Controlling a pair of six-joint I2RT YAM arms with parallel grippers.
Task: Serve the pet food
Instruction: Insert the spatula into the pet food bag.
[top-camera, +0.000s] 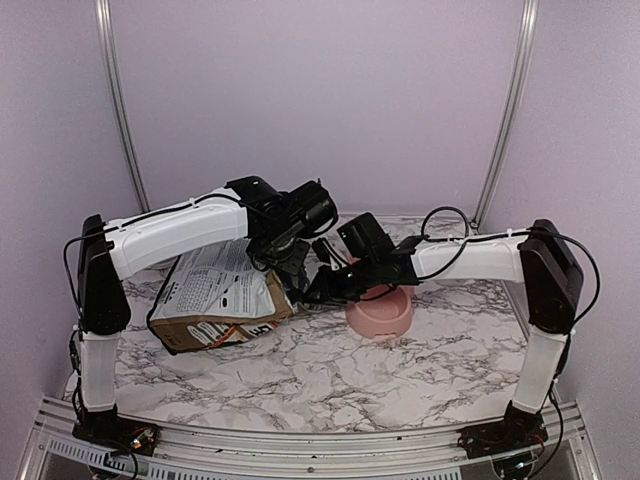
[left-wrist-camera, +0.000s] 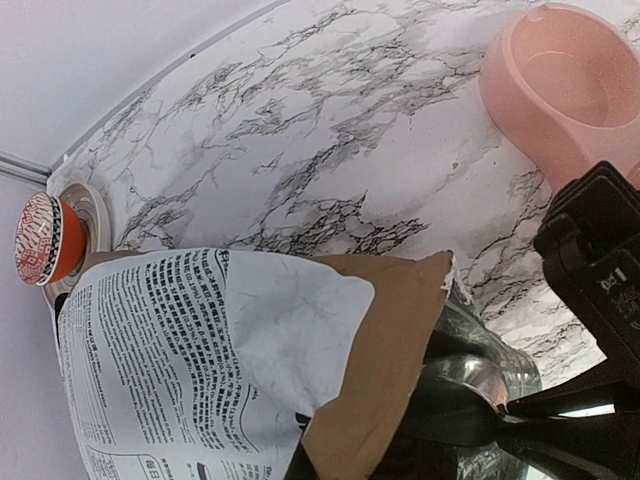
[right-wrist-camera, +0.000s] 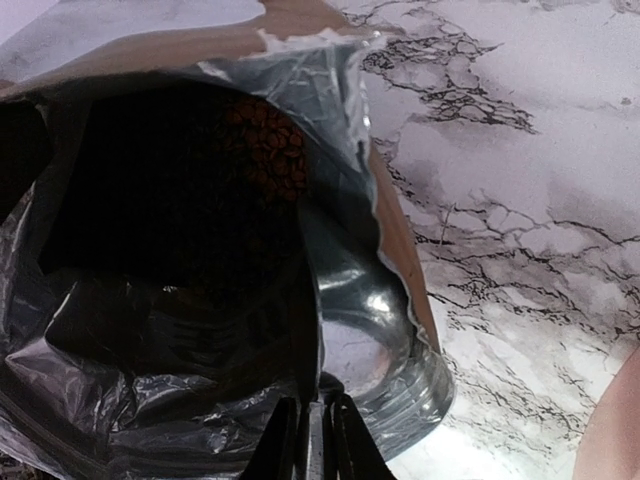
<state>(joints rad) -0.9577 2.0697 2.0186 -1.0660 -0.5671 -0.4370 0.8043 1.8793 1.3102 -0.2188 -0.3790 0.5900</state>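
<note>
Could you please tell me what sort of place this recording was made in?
Probably a robot test booth rather than a home: plain lilac walls, metal corner posts, and a marble-patterned tabletop staged with a pink bowl.

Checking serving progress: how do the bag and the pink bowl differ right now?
The bag lies on its side; the bowl stands upright. The bag holds kibble behind its torn mouth; the bowl looks empty. The bag is brown paper with a white label; the bowl is plain pink. Both rest on the marble table.
</note>
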